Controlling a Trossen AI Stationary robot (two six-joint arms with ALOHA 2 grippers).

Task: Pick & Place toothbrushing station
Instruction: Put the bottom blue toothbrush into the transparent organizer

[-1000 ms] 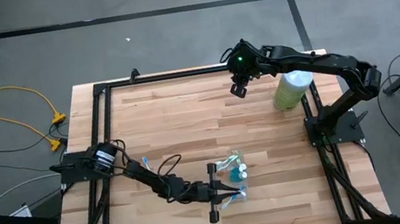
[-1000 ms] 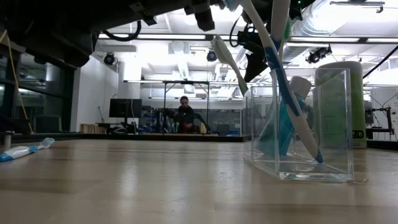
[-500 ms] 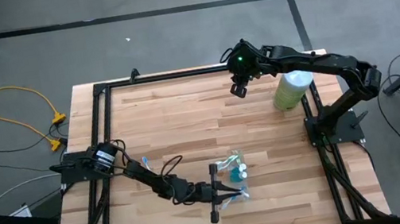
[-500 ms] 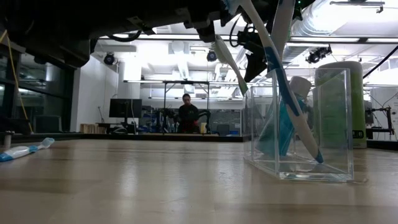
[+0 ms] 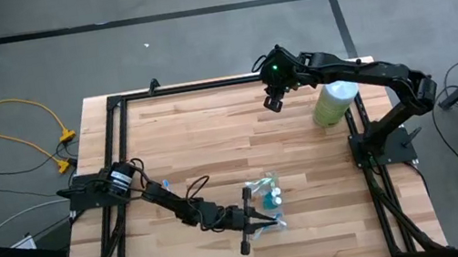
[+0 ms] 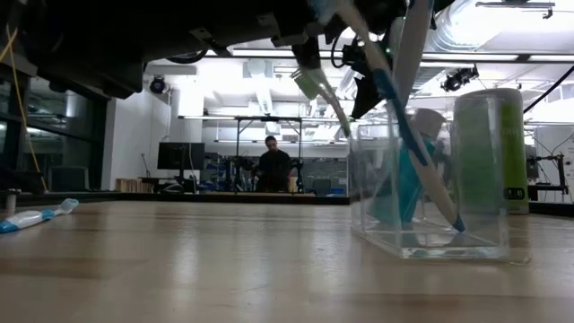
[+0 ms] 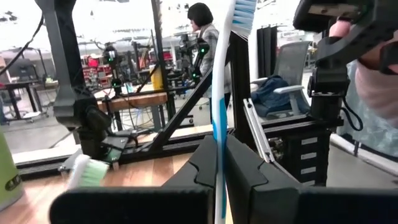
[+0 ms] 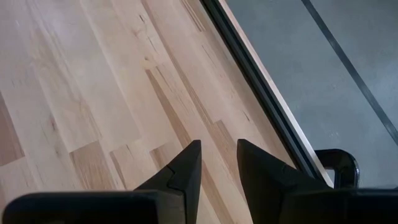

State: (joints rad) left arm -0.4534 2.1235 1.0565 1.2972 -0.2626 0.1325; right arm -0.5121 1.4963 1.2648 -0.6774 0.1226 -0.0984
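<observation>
The toothbrushing station, a clear plastic tray (image 5: 268, 198), stands on the table near its front edge and also shows in the low view (image 6: 430, 193). A blue-and-white toothbrush (image 6: 395, 99) leans in it. So do a green-headed toothbrush (image 6: 316, 85) and a teal container (image 6: 408, 184). My left gripper (image 5: 258, 219) is at the tray's near left side and is shut on the blue-and-white toothbrush (image 7: 219, 124). My right gripper (image 5: 274, 100) hangs open and empty over the far part of the table; its wrist view (image 8: 217, 163) shows bare wood, the black frame rail and the floor beyond. My left gripper pinches the blue-and-white toothbrush's handle (image 7: 217, 158) between its two fingers. The fingers come about level from the table's left and lie across the handle. The toothbrush stands tilted with its bristle head (image 7: 244, 9) up. Its lower end (image 6: 457, 224) rests in the tray.
A tall pale-green cylinder with a white top (image 5: 332, 103) stands at the far right by the right arm's base. Another blue-and-white toothbrush lies on the table to the left. A black frame rail (image 5: 204, 84) borders the table. A person (image 6: 272, 163) is in the room behind.
My left gripper has moved a little toward the table's right edge, still shut on the blue-and-white toothbrush. The toothbrushes' upper ends have shifted, and the green-headed one has dipped lower. The blue-and-white toothbrush's lower end stays in the tray.
</observation>
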